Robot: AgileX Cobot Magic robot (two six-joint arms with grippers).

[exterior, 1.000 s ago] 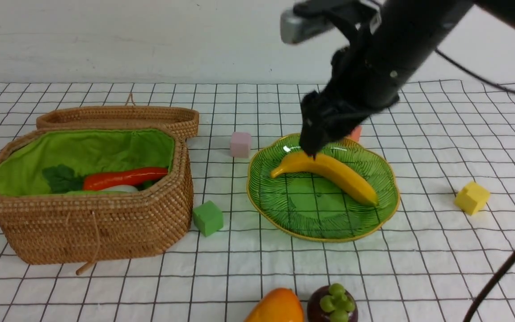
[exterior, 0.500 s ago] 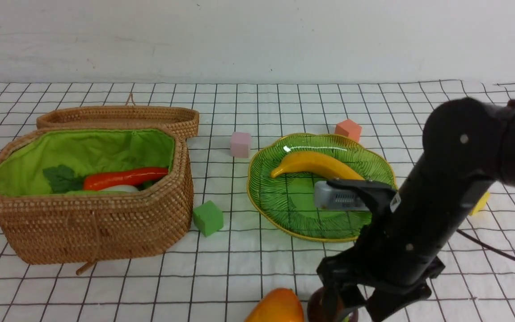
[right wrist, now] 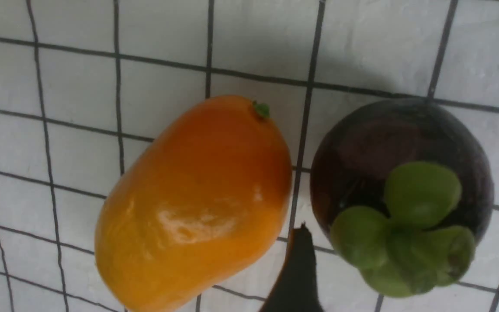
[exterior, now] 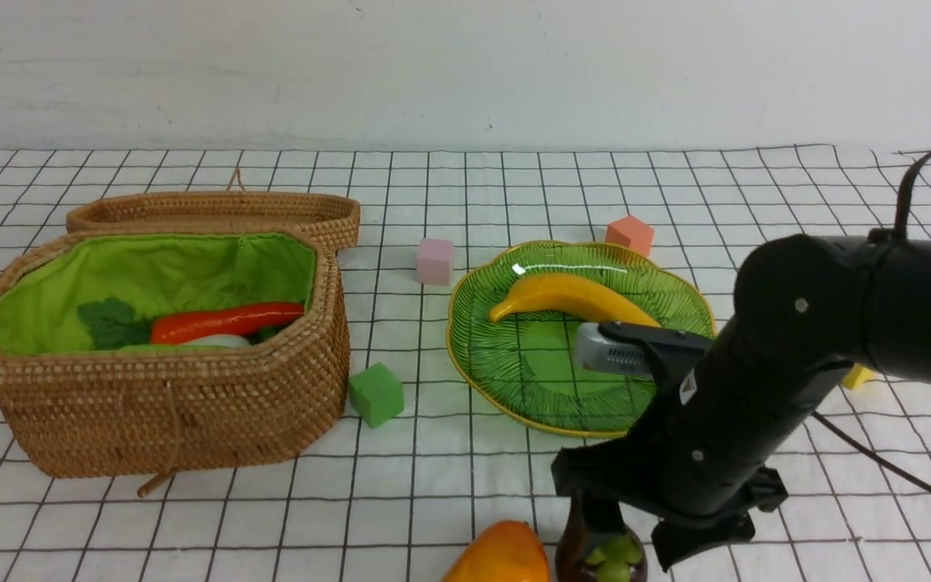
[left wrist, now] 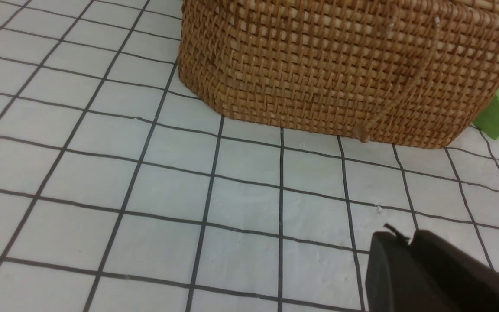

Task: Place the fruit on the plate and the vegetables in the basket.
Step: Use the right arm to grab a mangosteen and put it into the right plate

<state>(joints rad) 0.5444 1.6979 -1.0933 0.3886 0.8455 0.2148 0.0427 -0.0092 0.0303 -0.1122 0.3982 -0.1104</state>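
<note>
Purple mangosteen (right wrist: 401,173) lies between the widely spread right fingers (right wrist: 298,277)

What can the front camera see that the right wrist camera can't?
Only the front view shows the basket with the red pepper inside, the plate holding the banana, and the green cube. Only the right wrist view shows the tiny green stem on the mango and the full round top of the mangosteen. Both show the mango, the mangosteen, the right end effector open around the mangosteen, and the checked cloth.
</note>
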